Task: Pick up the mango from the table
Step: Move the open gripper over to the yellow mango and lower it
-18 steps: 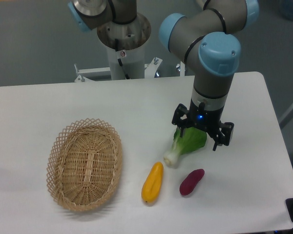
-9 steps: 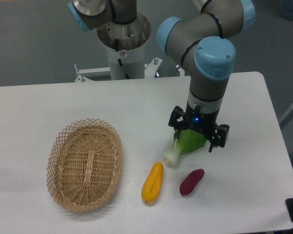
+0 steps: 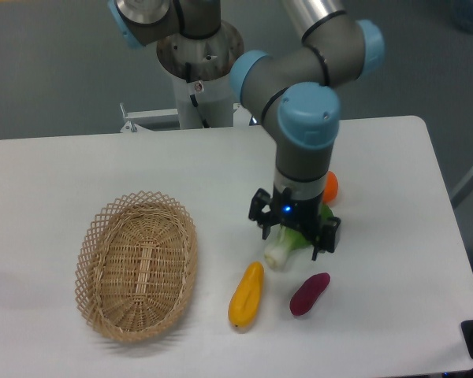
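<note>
- far left there's an oval wicker basket (image 3: 138,276) sitting on the white surface (image 3: 55,173), nothing in it that I can see
- the mango (image 3: 247,294) lies on the surface to the right of the basket, near edge, long axis tilted a bit, nothing touching it
- just above and right of it, the tool (image 3: 294,235) hangs over a leafy green veg with a white stalk (image 3: 277,253); fingers look spread and it isn't gripping anything
- purple tuber (image 3: 309,294) lies just right of the mango, apart from it
- a round orange fruit (image 3: 330,187) peeks out behind the arm, on the far side
</note>
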Motion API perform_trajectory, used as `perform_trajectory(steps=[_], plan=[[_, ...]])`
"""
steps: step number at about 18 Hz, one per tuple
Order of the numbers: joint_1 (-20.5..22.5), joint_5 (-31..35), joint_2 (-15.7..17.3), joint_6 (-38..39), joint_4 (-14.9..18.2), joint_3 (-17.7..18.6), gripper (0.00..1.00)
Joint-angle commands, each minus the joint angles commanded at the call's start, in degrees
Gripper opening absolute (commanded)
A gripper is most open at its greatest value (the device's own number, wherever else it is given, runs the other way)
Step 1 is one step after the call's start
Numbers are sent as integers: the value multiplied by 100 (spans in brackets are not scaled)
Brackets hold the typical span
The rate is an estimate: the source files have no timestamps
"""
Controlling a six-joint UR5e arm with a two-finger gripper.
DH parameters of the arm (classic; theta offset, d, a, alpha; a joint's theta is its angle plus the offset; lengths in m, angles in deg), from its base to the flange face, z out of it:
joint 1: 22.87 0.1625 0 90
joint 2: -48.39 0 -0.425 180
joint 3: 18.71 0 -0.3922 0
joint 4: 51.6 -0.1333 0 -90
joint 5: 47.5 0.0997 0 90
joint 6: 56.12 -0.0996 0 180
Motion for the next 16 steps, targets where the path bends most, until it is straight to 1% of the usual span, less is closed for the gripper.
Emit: perform_trajectory(steps=[4, 6, 8, 10, 11, 13, 15, 16], plan=[[-132, 9, -211, -9, -44, 53, 100], [-159, 131, -325, 9, -105, 79, 100], [-290, 420, -501, 35, -210, 97, 100], [-335, 545, -685, 96, -430, 88, 100], [-343, 545, -704, 131, -518, 123, 100], [-343, 545, -712, 176, -536, 202, 100], [-361, 554, -791, 219, -606, 238, 100], [-405, 554, -818, 263, -702, 246, 100]])
